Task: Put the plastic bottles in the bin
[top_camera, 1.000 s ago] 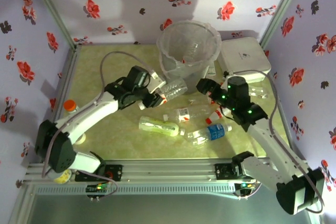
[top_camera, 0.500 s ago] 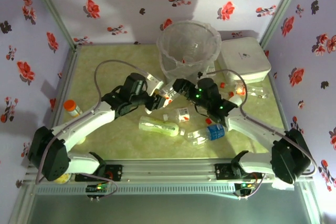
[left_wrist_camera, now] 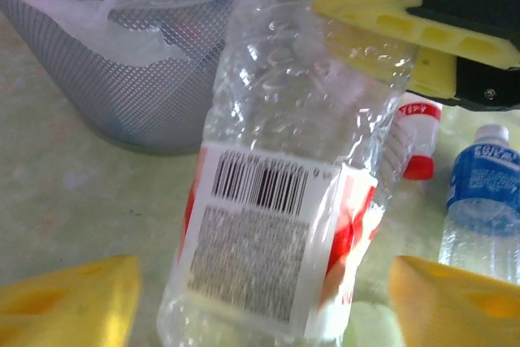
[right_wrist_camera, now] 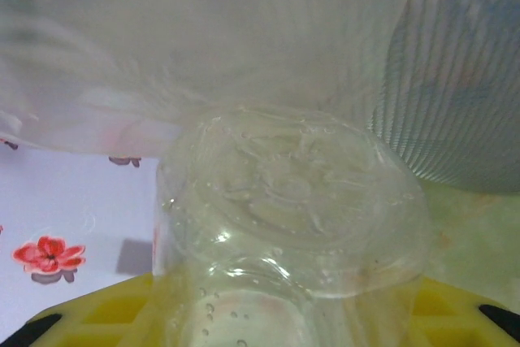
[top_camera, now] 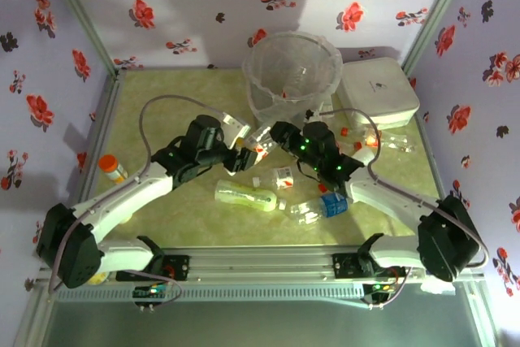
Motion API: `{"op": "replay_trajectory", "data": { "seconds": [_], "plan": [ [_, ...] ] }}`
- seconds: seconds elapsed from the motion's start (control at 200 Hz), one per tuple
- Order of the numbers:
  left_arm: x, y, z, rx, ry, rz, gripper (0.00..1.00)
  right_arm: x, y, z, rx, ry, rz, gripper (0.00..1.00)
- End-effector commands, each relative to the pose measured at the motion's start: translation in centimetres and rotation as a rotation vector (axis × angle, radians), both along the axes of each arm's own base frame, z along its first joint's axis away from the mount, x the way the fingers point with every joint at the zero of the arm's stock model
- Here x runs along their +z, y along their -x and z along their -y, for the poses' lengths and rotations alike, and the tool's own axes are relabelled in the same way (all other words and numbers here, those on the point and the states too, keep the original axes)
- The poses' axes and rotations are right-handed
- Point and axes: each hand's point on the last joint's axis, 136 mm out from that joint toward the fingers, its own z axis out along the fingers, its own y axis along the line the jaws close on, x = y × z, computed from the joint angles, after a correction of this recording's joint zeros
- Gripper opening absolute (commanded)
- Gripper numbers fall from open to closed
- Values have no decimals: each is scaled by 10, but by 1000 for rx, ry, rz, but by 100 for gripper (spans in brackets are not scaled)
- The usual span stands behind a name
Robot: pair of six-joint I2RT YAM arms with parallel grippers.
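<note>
Right hand [top_camera: 280, 136] swung across, now pinching red-white bottle [left_wrist_camera: 276, 201] just beside bin [top_camera: 253, 71]; left hand [top_camera: 242, 156] spread, let go. Handover stage, this one not yet binned; six-odd bottles [top_camera: 246, 196] left on surface [top_camera: 162, 103].

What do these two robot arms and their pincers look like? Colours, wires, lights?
The left arm and right arm share white tubular links between chunky black joints. A thin grey cable loops beside the left arm. Small green lights dot the right arm's joints. The fingers are blocky yellow pads.

A clear bottle [left_wrist_camera: 284, 201] sits between the left end effector's [left_wrist_camera: 264, 302] spread fingers [left_wrist_camera: 69, 302].
</note>
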Motion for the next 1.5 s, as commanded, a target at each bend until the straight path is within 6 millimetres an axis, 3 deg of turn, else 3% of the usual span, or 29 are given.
{"op": "replay_trajectory", "data": {
  "seconds": [0.0,0.035,0.22,0.39,0.625,0.75,0.84,1.1,1.29,1.496],
  "plan": [
    [23,9,0,-21,64,41,95,22,4,18,-45,36,63,44],
    [30,11,-2,-17,76,54,100,28,8,22,-39,61,74,44],
    [54,17,-25,26,117,82,100,78,40,42,93,313,200,42],
    [38,12,-41,87,93,27,100,154,57,71,73,433,387,41],
    [7,8,-46,138,12,-81,98,255,38,83,-48,491,591,42],
    [-2,10,-54,183,-13,-121,97,287,7,95,-125,506,621,42],
    [-8,15,-56,198,-22,-163,96,287,-31,103,-164,496,579,42],
    [-31,37,-66,239,-142,-253,95,256,-125,113,-238,502,458,40],
    [-45,46,-72,317,-147,-335,94,203,-173,93,-163,512,326,40],
    [-58,50,-80,417,-156,-419,92,142,-199,72,-69,521,176,42]
  ]
}}
